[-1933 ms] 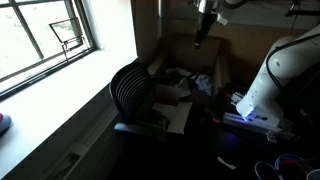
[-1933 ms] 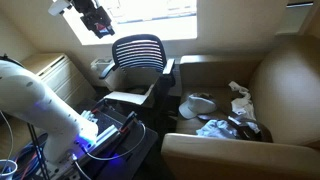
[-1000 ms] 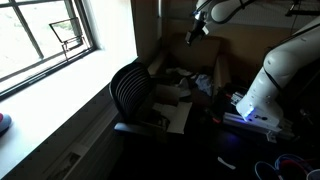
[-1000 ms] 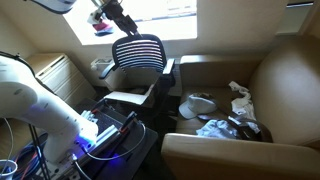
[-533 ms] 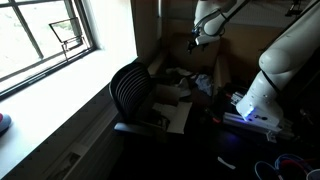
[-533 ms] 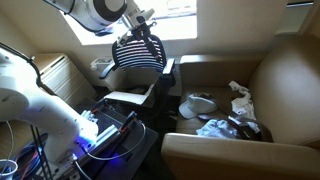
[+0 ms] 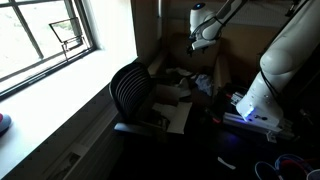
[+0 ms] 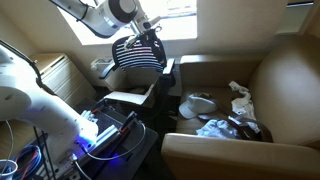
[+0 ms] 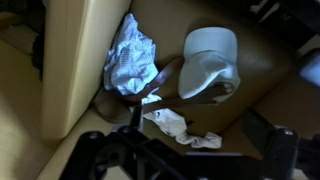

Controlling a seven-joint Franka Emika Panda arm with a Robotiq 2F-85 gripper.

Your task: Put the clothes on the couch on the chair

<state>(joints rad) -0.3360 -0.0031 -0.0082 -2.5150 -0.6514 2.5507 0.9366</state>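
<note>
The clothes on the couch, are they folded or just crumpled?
Crumpled, not folded. In the wrist view the pale blue-white garment is bunched into wrinkles on the couch, and a white piece lies twisted nearby.

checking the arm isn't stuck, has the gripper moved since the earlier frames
Yes. In an exterior view the gripper has gone right and down, from left of the chair to just over its back, nearer the couch.

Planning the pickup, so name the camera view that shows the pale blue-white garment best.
The wrist view: the pale blue-white garment appears large, its crumpled folds clear, lying against the couch arm. In an exterior view it is a small pale bundle on the seat. In an exterior view it is only a dim bluish patch.
</note>
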